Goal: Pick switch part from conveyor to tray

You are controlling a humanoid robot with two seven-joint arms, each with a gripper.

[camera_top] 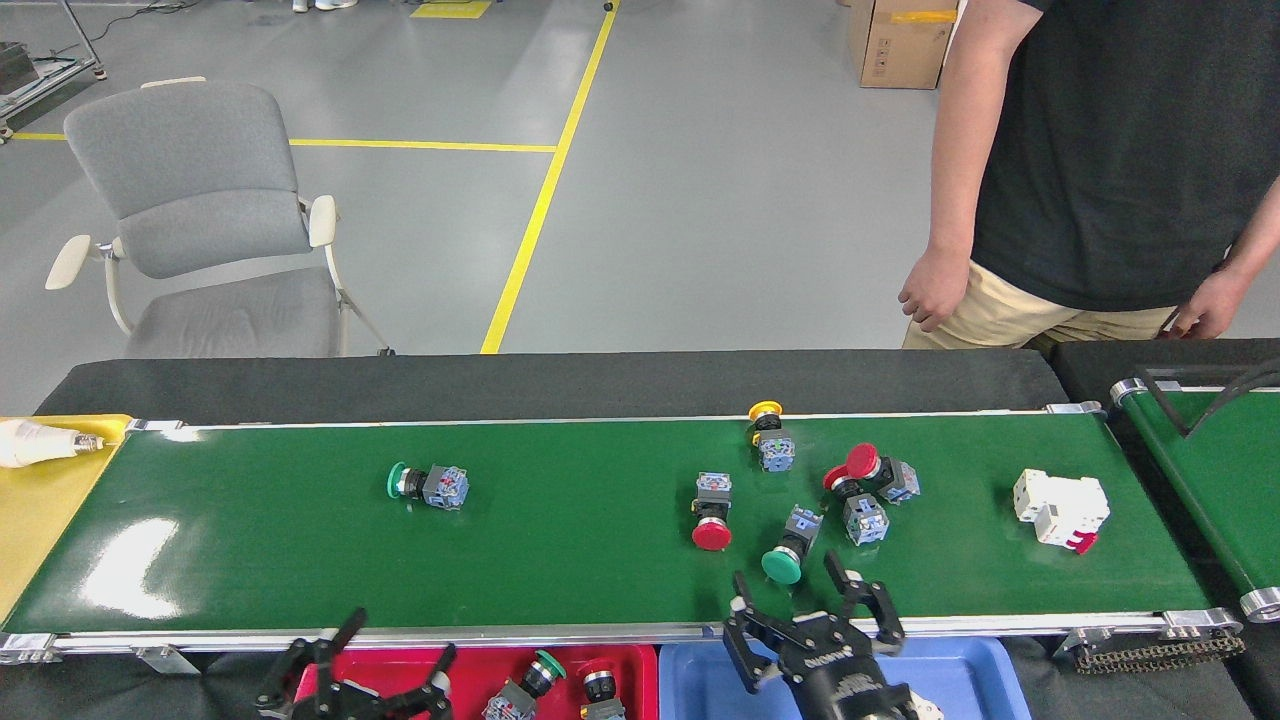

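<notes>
Setting: factory or industrial workshop floor. Evidence: grey sealed concrete floor (700,200) marked with yellow lane lines (545,190); long green conveyor (560,540) with silver edge rails, a second green belt (1210,470) off its right end; red tray (480,670) and blue tray (950,670) along its near edge; cardboard box (900,45) on the floor at the back; grey chair (200,220) and a standing person (1110,170) beyond its far edge.
</notes>
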